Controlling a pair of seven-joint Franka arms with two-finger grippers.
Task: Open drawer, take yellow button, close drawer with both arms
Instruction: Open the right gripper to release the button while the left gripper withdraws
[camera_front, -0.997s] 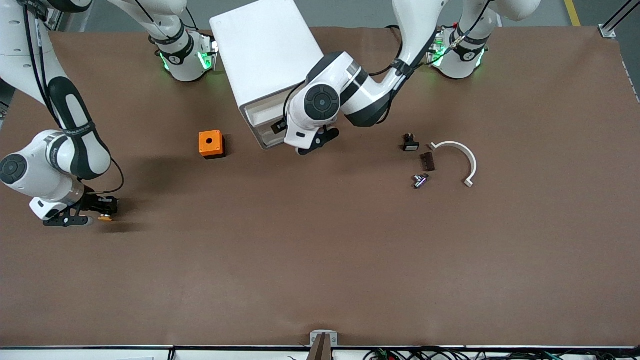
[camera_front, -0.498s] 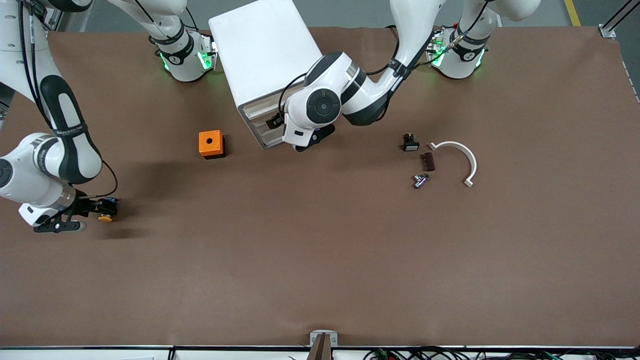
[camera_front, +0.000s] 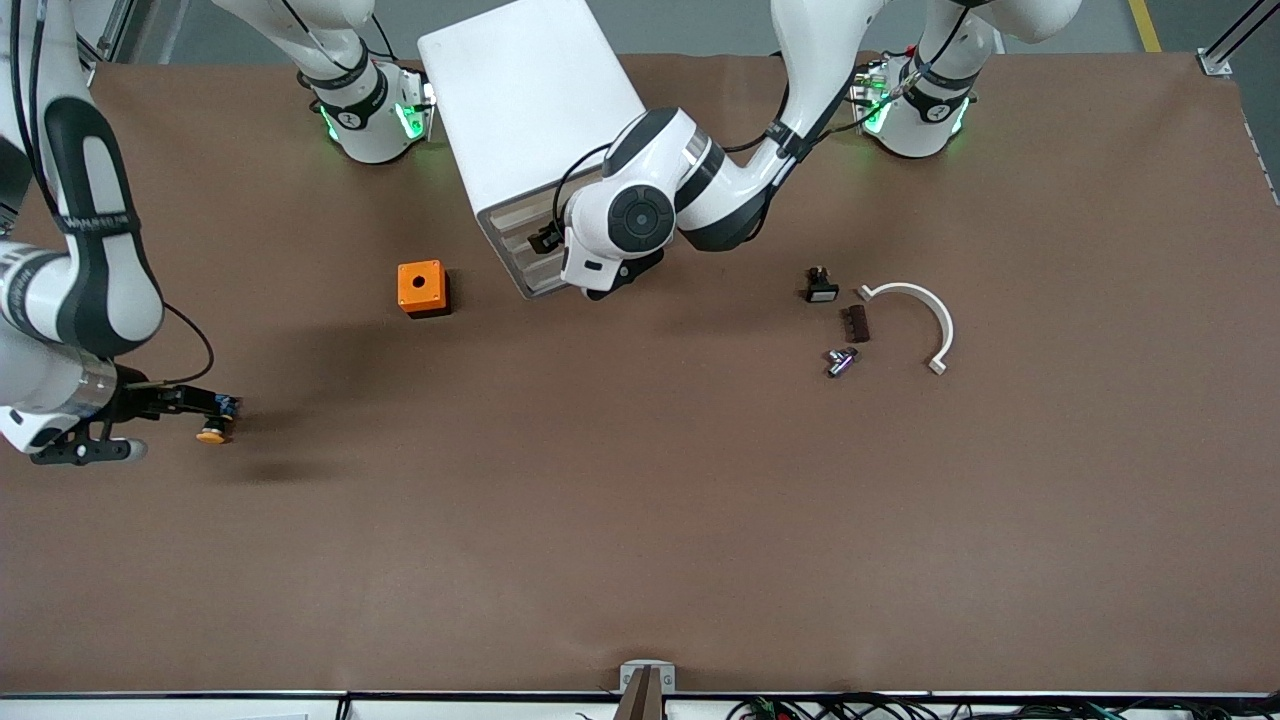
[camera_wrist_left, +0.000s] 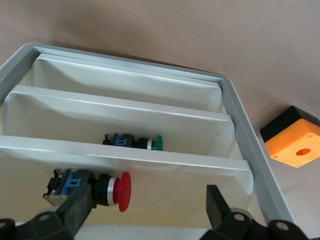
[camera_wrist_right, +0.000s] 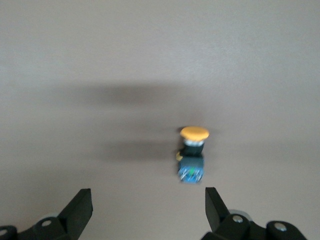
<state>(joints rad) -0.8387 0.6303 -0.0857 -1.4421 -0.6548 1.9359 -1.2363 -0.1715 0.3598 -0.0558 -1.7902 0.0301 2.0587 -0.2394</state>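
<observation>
We start at the right arm's end of the surface. There the right gripper hangs well above the table near that end's edge, about midway along it. In the right wrist view the right gripper has its fingers spread wide and holds nothing. The button lies on the surface just ahead of the fingertips. From the wrist the button shows its orange-yellow cap pointing away from the gripper and touches neither finger.

Next comes the orange box, which sits well apart from the button and toward the edge where the bases stand. Just beside it is the cabinet, which rests against that edge between the two bases.

The cabinet's front is open, with sloping trays inside. The left arm reaches across to that front, with the left gripper raised before it. In the left wrist view the left gripper has its fingers parted and nothing between them. Under it we see a red-capped button in one tray and a green-capped button in the next.

Toward the left arm's end lie a black switch, a brown piece, a metal piece and a white curved piece.
</observation>
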